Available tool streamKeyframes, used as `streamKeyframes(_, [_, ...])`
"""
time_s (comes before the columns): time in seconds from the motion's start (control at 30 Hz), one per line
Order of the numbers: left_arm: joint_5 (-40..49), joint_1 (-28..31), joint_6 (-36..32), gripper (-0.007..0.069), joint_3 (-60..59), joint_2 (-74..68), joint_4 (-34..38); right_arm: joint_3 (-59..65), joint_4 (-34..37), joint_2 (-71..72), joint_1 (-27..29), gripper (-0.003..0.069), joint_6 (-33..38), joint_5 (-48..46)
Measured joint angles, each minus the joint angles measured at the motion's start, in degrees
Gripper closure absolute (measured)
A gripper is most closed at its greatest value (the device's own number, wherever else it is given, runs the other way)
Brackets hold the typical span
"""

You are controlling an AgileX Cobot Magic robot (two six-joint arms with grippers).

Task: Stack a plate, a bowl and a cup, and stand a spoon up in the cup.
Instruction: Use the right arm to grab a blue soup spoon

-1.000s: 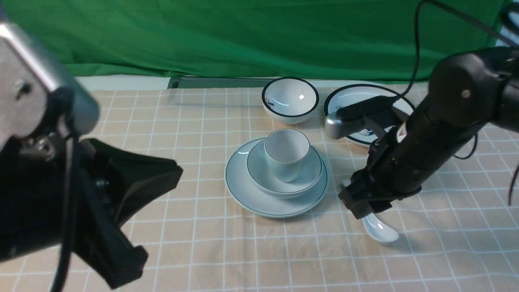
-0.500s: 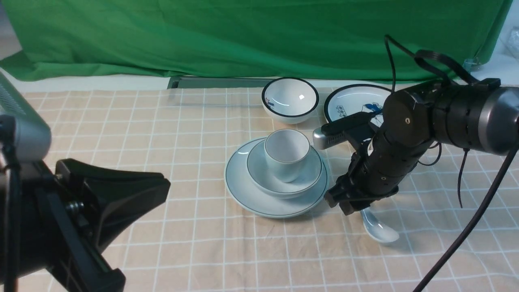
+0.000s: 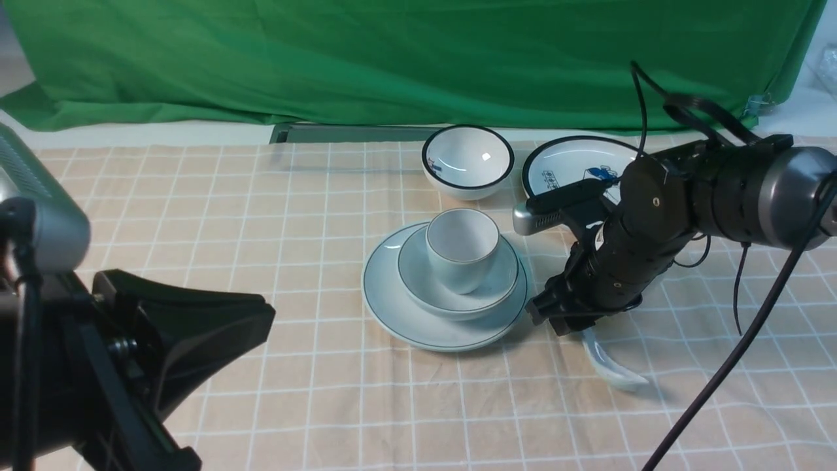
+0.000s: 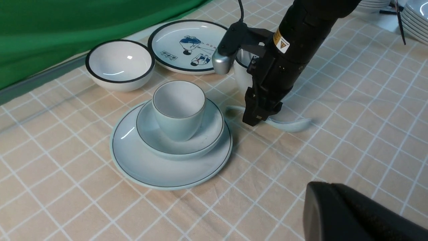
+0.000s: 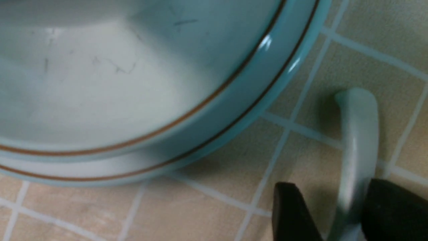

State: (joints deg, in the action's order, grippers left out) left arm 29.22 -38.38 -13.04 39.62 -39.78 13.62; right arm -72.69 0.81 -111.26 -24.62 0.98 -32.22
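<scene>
The plain plate (image 3: 418, 324) sits mid-table with the plain bowl (image 3: 497, 288) on it and the plain cup (image 3: 461, 252) upright in the bowl; the stack also shows in the left wrist view: plate (image 4: 133, 167), bowl (image 4: 207, 137), cup (image 4: 179, 110). The white spoon (image 3: 611, 366) lies on the cloth just right of the plate. My right gripper (image 3: 565, 320) is down over its handle (image 5: 357, 140), open, one finger (image 5: 291, 214) apart from the handle and the other (image 5: 394, 211) against it. My left gripper (image 3: 196, 366) hangs at the near left, closed and empty.
A black-rimmed bowl (image 3: 467, 160) and a black-rimmed picture plate (image 3: 569, 167) stand behind the stack. A black-rimmed cup (image 4: 241, 68) is mostly hidden behind my right arm. Stacked plates (image 4: 416, 15) sit beyond the cloth. A green backdrop closes the far side.
My right gripper has moved left and down onto the spoon handle beside the plate. The spoon bowl has tipped onto its side. My left arm has barely moved.
</scene>
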Motion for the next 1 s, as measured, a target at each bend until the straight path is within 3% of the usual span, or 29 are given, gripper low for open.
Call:
streamKeyframes(0.33, [0.72, 0.00, 0.00, 0.0620, 0.00, 0.00, 0.94, -0.24, -0.81, -1.33, 0.02, 0.0326, 0.00, 0.50])
streamKeyframes(0.57, [1.17, 0.00, 0.00, 0.0620, 0.00, 0.00, 0.98, -0.30, -0.81, -1.33, 0.02, 0.0481, 0.00, -0.35])
streamKeyframes(1.0, [2.88, 0.00, -0.72, 0.0620, 0.00, 0.00, 0.98, -0.10, 0.56, 9.39, -3.40, 0.0484, -1.63, -6.68])
